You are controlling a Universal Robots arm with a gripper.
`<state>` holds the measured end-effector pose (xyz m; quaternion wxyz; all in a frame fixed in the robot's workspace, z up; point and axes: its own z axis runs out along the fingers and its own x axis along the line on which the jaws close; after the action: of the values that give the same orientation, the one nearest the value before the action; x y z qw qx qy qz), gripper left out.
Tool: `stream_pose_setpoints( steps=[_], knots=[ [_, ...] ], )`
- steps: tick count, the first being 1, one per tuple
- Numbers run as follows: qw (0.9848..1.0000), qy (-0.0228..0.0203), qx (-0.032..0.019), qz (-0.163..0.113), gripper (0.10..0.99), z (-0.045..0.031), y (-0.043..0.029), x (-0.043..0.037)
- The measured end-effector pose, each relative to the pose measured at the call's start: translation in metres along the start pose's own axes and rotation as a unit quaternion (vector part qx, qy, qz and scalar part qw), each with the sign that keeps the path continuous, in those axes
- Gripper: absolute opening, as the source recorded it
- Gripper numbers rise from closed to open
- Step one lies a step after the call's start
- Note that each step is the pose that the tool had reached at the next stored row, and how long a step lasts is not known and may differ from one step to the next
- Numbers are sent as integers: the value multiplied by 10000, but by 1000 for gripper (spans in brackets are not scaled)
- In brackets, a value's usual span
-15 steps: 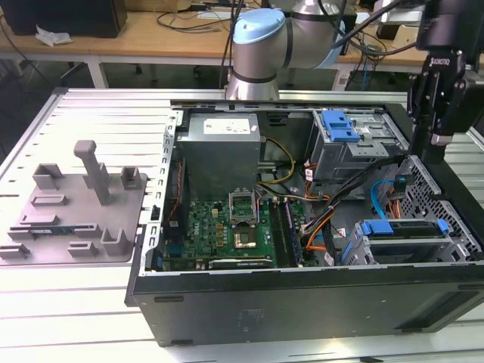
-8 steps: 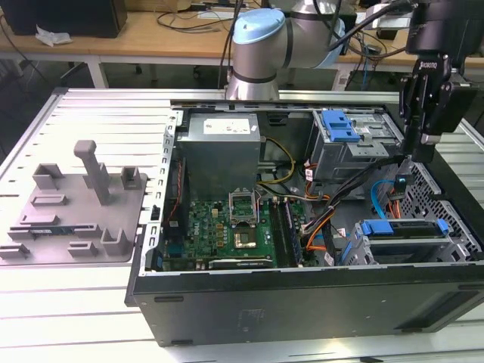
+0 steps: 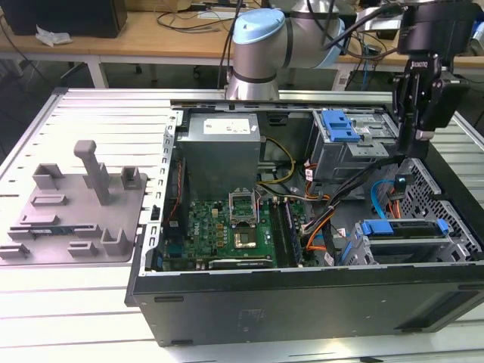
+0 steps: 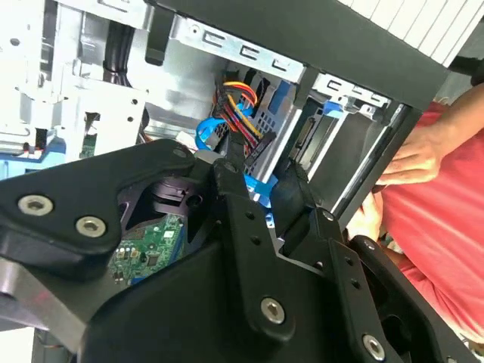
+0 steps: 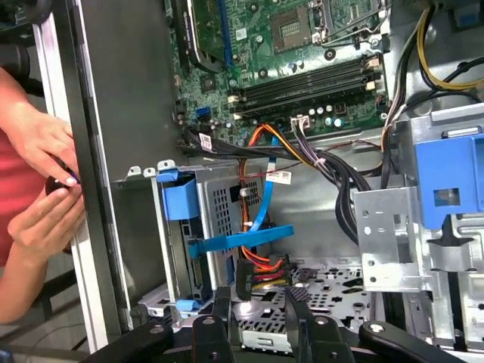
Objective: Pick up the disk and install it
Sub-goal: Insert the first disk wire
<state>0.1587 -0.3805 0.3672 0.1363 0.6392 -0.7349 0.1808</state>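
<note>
Gripper (image 5: 259, 299): fingers parted, nothing held, beside the drive cage (image 5: 219, 215).
Disk (image 3: 401, 228): apparently seated in that cage, near side, exterior view's right.
Reason: empty grip suits a slotted disk.

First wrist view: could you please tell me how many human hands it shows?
2: one hand against the computer case, a second hand right beside it; none looks hidden.

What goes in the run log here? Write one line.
gripper: open, empty | location: over open computer case, near drive cage | person's hand: beside case wall
</note>
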Motion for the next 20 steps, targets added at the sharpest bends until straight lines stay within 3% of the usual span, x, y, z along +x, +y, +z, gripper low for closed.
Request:
stream_pose_setpoints(
  steps=[2,4,6,12,15,18,19,20],
  knots=[
    [10000,9,33,10,416,8,22,-13],
    [10000,13,71,28,416,26,89,-14],
    [10000,15,82,34,416,43,120,-18],
    [9999,17,94,39,416,127,124,-21],
    [9999,11,136,60,416,152,124,-9],
    [9998,16,185,83,416,190,114,66],
    [9994,234,224,75,416,220,117,58],
    [9994,239,225,75,416,220,117,56]
  ],
)
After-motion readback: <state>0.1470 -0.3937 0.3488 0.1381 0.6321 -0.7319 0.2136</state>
